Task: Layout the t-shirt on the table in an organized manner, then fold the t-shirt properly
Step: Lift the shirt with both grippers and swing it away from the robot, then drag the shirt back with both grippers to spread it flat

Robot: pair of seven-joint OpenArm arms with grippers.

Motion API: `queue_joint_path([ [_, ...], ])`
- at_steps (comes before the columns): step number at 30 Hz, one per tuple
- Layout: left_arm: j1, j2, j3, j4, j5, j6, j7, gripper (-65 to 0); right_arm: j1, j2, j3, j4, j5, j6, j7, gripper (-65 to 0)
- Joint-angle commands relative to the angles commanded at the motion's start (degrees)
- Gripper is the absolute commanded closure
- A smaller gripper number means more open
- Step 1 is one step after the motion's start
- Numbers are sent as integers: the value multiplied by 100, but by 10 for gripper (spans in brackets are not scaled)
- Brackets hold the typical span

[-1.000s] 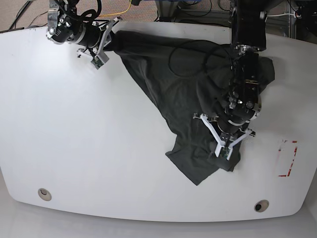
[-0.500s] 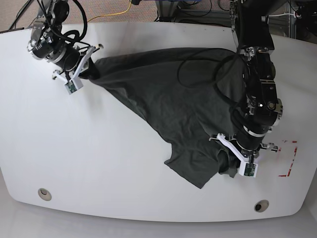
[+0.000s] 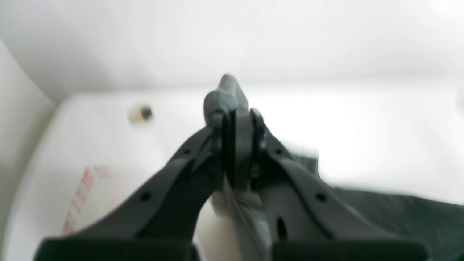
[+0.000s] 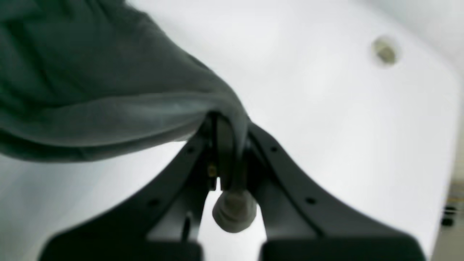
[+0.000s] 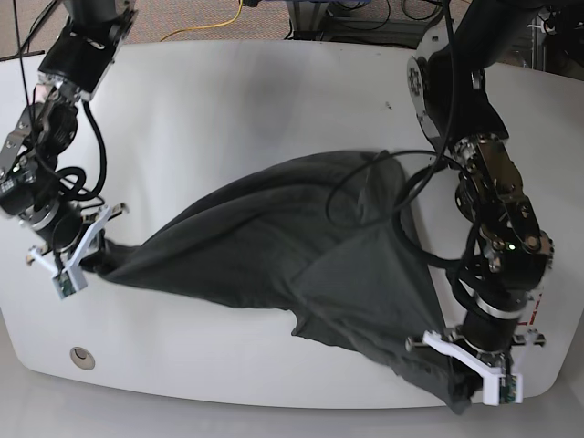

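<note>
Stretching between them, the t-shirt (image 5: pixel 301 265) is pinched by left hand (image 5: pixel 474 388); right hand (image 5: pixel 78 255) too.

A yellow cable (image 5: pixel 208 27) and black cables (image 5: pixel 365 20) lie on the floor behind

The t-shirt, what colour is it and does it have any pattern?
The t-shirt is plain dark charcoal grey, with no pattern visible. The base view shows it best.

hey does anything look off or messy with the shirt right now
Yes. The t-shirt is not flat: it hangs stretched between the right gripper and left gripper, both shut on its cloth, bunched and twisted with a loose flap drooping mid-span.
</note>
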Motion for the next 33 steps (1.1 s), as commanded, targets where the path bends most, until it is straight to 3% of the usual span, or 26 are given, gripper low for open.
queue_joint_path([
  [5,-862,-35,-334,-44,9,0,149,-4,1257,466,-35,-712,9,0,-193,-2],
  [9,-1530,-167,-457,-44,9,0,237,-4,2251,976,-519,-1371,35,0,-202,-2],
  [16,-1864,-316,-484,-18,0,-9,554,-4,2558,1187,-800,-1495,53,0,-211,-2],
  [23,-1363,-308,-651,0,-18,-18,686,-4,1785,1143,-352,-1222,53,0,-457,-2],
  [30,-378,-316,-1257,0,-457,-404,703,-4,316,791,158,-299,53,0,-466,-2],
  [33,202,-343,-1327,26,-642,-448,791,-4,-457,624,360,18,53,0,-466,-2],
])
